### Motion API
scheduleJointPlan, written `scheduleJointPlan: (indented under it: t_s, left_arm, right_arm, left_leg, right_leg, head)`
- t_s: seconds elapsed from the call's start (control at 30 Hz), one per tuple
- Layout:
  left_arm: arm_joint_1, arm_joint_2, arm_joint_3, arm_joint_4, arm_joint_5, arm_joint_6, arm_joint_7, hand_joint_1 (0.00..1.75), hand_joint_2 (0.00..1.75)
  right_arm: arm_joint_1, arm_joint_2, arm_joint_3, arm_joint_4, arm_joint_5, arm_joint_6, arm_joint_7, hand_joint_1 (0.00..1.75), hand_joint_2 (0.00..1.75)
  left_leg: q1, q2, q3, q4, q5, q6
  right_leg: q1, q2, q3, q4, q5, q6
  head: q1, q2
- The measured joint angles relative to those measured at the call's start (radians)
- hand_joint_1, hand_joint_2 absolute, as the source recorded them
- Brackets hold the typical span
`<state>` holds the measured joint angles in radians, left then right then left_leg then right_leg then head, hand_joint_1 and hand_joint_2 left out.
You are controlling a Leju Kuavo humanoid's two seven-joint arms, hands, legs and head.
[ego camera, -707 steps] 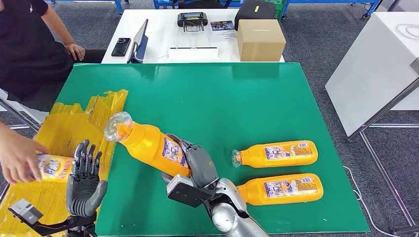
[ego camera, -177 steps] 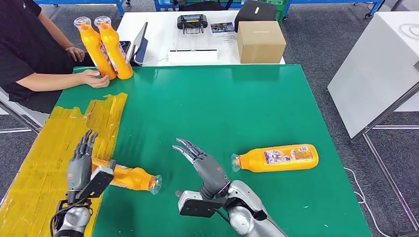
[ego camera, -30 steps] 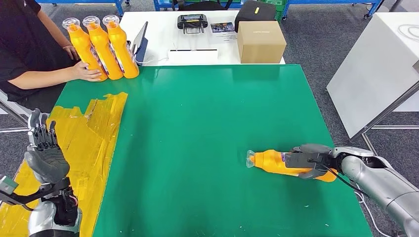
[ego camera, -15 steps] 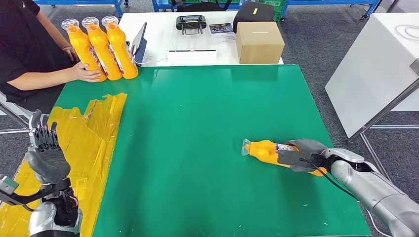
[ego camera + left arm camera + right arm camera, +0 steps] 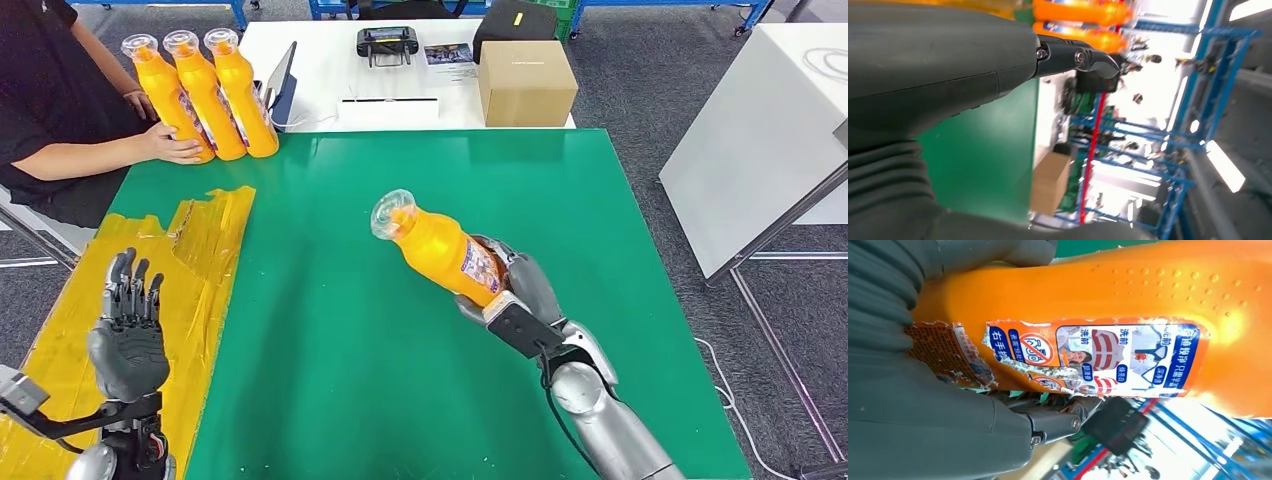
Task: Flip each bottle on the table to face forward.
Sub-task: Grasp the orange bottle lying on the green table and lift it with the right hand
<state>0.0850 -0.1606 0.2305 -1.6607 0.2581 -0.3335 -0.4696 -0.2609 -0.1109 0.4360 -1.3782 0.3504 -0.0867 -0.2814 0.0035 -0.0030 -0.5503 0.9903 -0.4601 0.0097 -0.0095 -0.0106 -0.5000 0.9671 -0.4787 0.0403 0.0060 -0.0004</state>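
Slanting up and away from the right robot hand, the orange bottle is held clear of the green worktop, gripped round its lower body, cap end pointing far-left toward the left robot hand. That one hovers unclenched and holding nothing, well apart, so any handover runs along the bottle's long axis.

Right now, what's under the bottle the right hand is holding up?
The bottle is lifted, tilted, cap end raised, gripped at its base by the right hand. Below it lies bare green mat. The patch of mat directly behind the hand and bottle is covered, so I cannot see it.
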Motion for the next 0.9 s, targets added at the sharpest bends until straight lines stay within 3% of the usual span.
scheduleJointPlan:
  t_s: [0.17, 0.47, 0.9]
  left_arm:
    - [0.011, 0.000, -0.061, -0.015, -0.006, 0.008, 0.007, 0.00, 1.75]
    - [0.028, -0.006, -0.150, -0.038, -0.007, -0.002, 0.017, 0.00, 1.75]
    - [0.034, -0.013, -0.212, -0.043, -0.007, -0.016, 0.024, 0.00, 1.75]
  right_arm:
    - [-0.009, 0.103, 0.002, -0.020, 0.010, 0.009, 0.002, 1.75, 1.75]
    - [-0.051, 0.212, 0.082, -0.001, 0.030, 0.034, 0.041, 1.75, 1.75]
    - [-0.112, 0.281, 0.177, 0.070, 0.041, 0.050, 0.068, 1.75, 1.75]
  left_leg:
    - [-0.001, 0.000, 0.000, 0.000, 0.000, 0.000]
    - [-0.001, 0.000, 0.000, 0.001, 0.000, 0.000]
    - [-0.001, 0.000, -0.001, 0.001, 0.000, 0.000]
  right_leg:
    - [-0.001, 0.000, 0.000, 0.000, 0.001, 0.001]
    - [-0.001, 0.000, 0.000, 0.000, 0.001, 0.001]
    - [-0.001, 0.000, -0.001, 0.000, 0.001, 0.001]
  head:
    - [0.000, 0.000]
    - [0.000, 0.000]
    - [0.000, 0.000]
